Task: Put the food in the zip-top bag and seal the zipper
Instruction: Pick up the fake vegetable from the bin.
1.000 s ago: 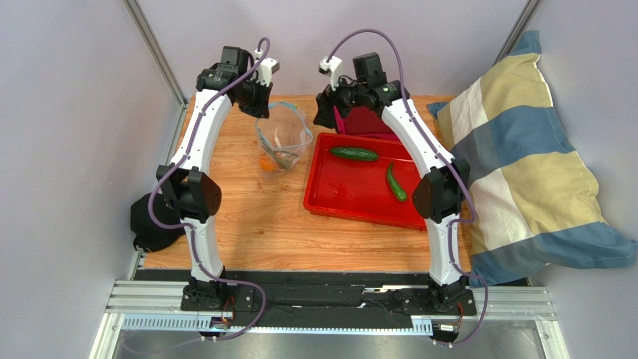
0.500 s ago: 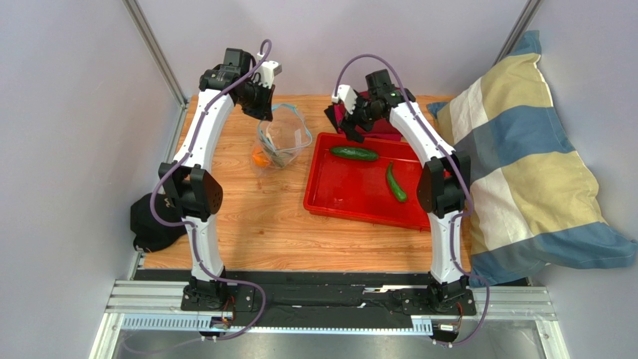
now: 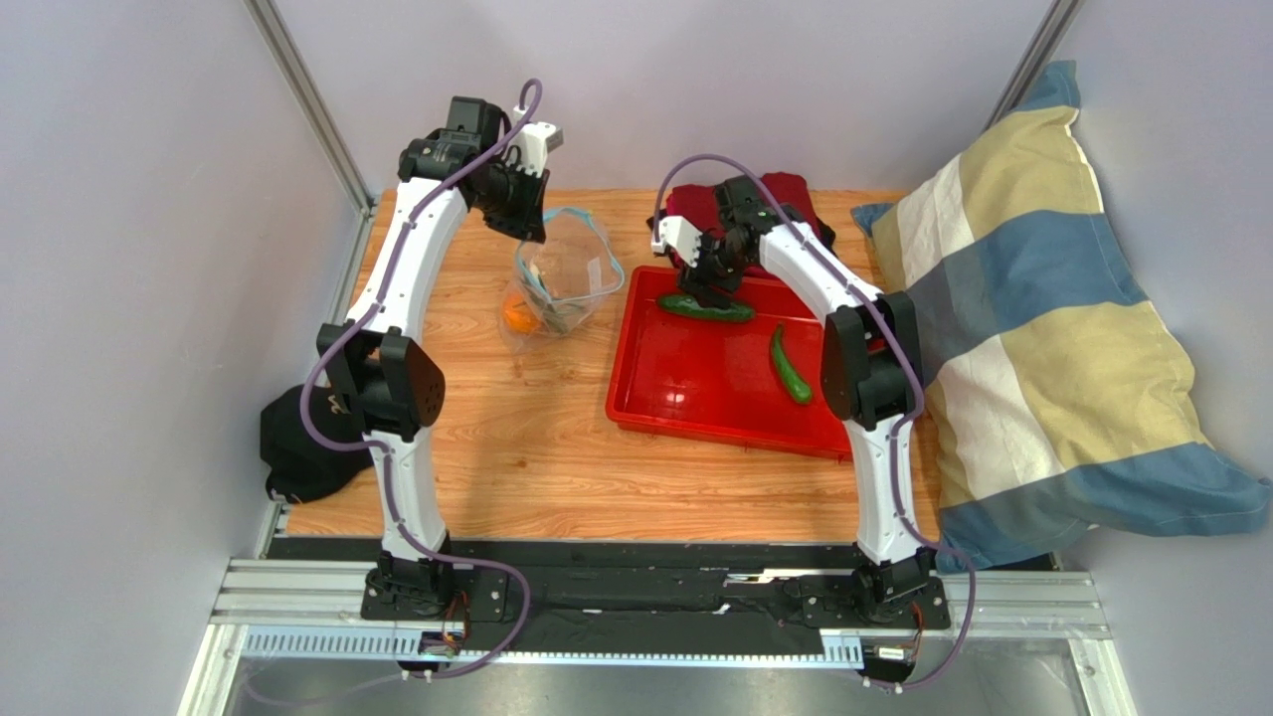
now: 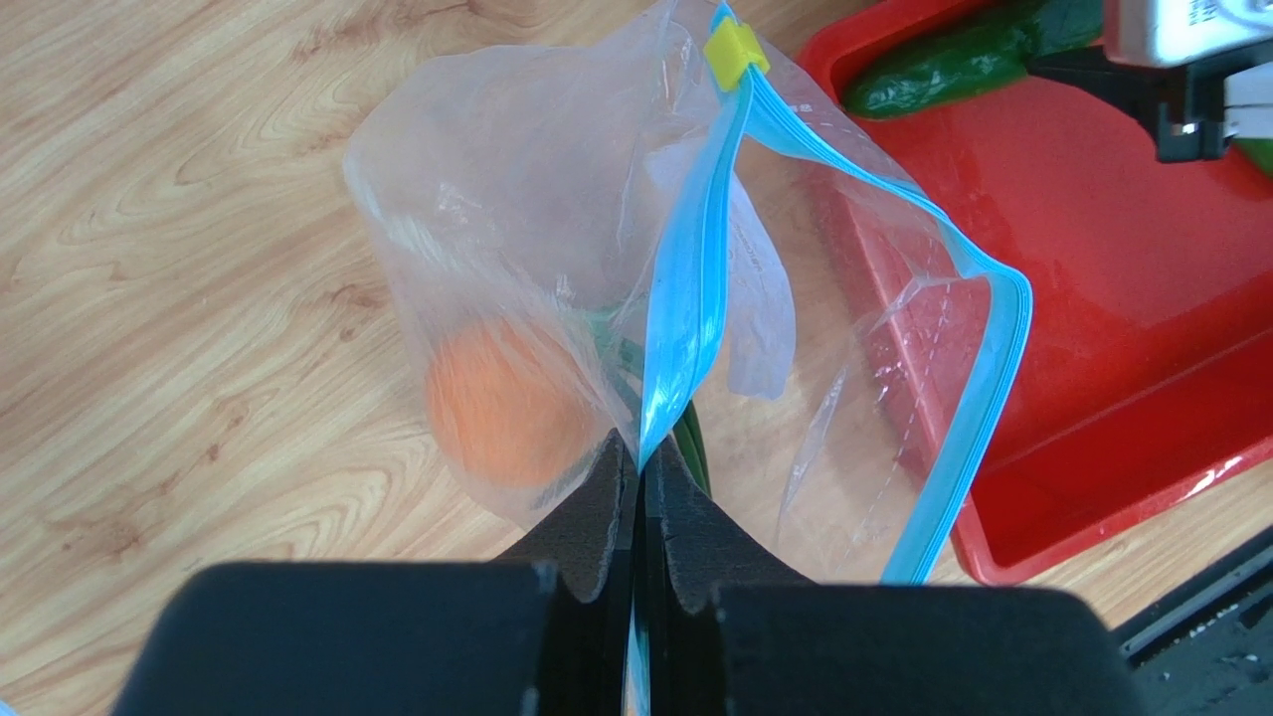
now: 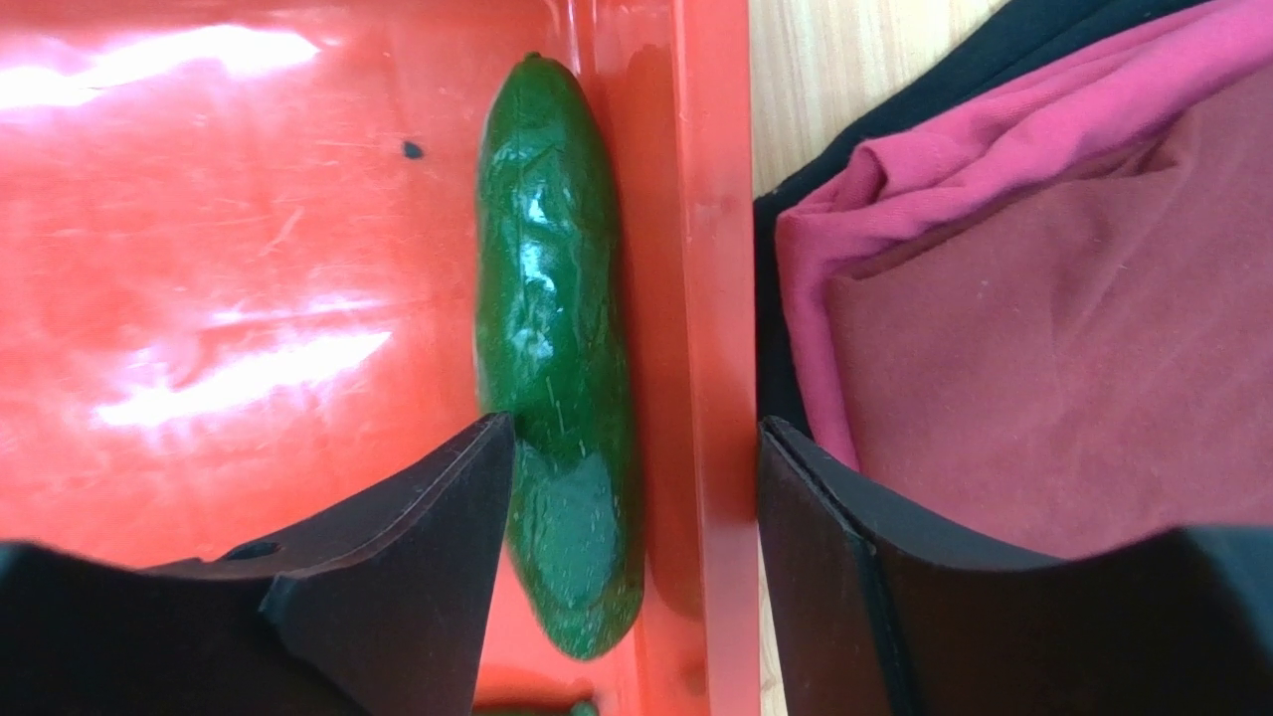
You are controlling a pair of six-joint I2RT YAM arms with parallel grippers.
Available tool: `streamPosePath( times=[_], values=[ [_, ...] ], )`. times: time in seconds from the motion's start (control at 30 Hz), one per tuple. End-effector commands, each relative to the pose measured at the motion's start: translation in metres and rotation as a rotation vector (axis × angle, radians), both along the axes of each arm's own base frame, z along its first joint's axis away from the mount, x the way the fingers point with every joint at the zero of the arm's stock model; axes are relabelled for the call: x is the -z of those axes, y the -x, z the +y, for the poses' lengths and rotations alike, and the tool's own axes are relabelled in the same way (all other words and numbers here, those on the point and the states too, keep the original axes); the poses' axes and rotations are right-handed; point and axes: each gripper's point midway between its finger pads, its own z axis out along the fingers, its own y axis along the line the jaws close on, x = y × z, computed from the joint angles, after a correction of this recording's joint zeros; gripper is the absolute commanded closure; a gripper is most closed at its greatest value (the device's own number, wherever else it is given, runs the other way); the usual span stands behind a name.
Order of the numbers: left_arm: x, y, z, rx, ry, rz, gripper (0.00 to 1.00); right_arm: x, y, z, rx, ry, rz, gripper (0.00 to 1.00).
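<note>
While the left pincer [image 4: 640, 492] is pressed together on the thin blue plastic zipper [image 4: 688, 299], the clear, floppy zip-top plastic bag [image 4: 523, 194] hangs beneath it. The bag's mouth gapes open on the side toward the right pincer. A small yellow slider tab [image 4: 734, 54] sits at the end of the zipper farthest from the left pincer's fingertips. Inside the bag, just below the left pincer, lies a round orange fruit [image 4: 501, 403]. Something dark green shows beside it through the plastic, too hidden to name. The bag hangs over the light wooden table [image 3: 493, 448], next to the tray.

The right pincer [image 5: 635, 448] is spread, and its two black fingers [image 5: 419, 537] straddle a long, dark green, glossy vegetable [image 5: 553, 299]. This vegetable lies lengthwise against one wall of the shallow red plastic tray [image 5: 224, 299]. One finger stands just beside the vegetable on the tray's floor side; whether it touches the skin cannot be told. The other finger stands beyond the tray's rim, apart from the vegetable, over a folded maroon cloth [image 5: 1046, 299]. The top view shows a second, curved green vegetable [image 3: 789, 366] in the same tray. It lies well apart from the right pincer, back toward that arm's base. A blue, cream and white striped pillow [image 3: 1046, 328] lies off to the outer side of the right pincer, past the table's edge.
</note>
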Motion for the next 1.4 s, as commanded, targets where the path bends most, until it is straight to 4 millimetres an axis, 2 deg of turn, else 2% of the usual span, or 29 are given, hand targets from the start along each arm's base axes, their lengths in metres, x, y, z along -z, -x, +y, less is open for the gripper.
streamPosePath(
  times=[0.0, 0.23, 0.43, 0.6, 0.7, 0.73, 0.8, 0.87, 0.97, 1.03, 1.17, 1.23, 1.37],
  values=[
    [-0.010, -0.001, -0.005, 0.006, 0.025, -0.016, 1.00, -0.017, -0.001, 0.006, -0.019, -0.010, -0.073, 0.38],
    [-0.010, -0.003, -0.006, 0.007, 0.034, -0.017, 1.00, -0.013, 0.007, 0.003, -0.049, 0.017, -0.061, 0.39],
    [-0.008, -0.005, -0.007, 0.010, 0.036, -0.012, 1.00, 0.012, 0.027, 0.007, -0.093, 0.047, 0.020, 0.37],
    [-0.007, -0.005, -0.008, 0.011, 0.037, -0.008, 1.00, 0.021, 0.022, 0.005, -0.062, 0.064, 0.008, 0.30],
    [-0.007, -0.005, -0.008, 0.013, 0.039, -0.008, 1.00, 0.011, 0.007, 0.003, -0.016, 0.043, -0.018, 0.27],
    [-0.006, -0.005, -0.009, 0.013, 0.041, -0.007, 1.00, -0.005, -0.003, 0.007, -0.005, 0.022, -0.055, 0.25],
    [-0.007, -0.005, -0.009, 0.012, 0.043, -0.009, 1.00, -0.023, -0.018, 0.002, 0.031, -0.007, -0.089, 0.21],
    [-0.008, -0.006, -0.009, 0.012, 0.043, -0.011, 1.00, -0.053, -0.030, 0.001, 0.048, -0.051, -0.131, 0.16],
    [-0.009, -0.006, -0.009, 0.014, 0.046, -0.012, 1.00, -0.087, -0.024, 0.003, 0.028, -0.095, -0.156, 0.14],
    [-0.009, -0.006, -0.010, 0.013, 0.048, -0.012, 1.00, -0.102, -0.008, 0.008, -0.008, -0.132, -0.143, 0.14],
    [-0.009, -0.008, -0.012, 0.013, 0.061, -0.009, 1.00, -0.093, 0.026, 0.018, -0.076, -0.112, -0.082, 0.21],
    [-0.010, -0.008, -0.013, 0.012, 0.066, -0.009, 1.00, -0.074, 0.042, 0.017, -0.093, -0.071, -0.021, 0.26],
    [-0.009, -0.009, -0.013, 0.013, 0.065, -0.009, 1.00, -0.043, 0.052, 0.016, -0.106, -0.014, 0.048, 0.27]
  ],
)
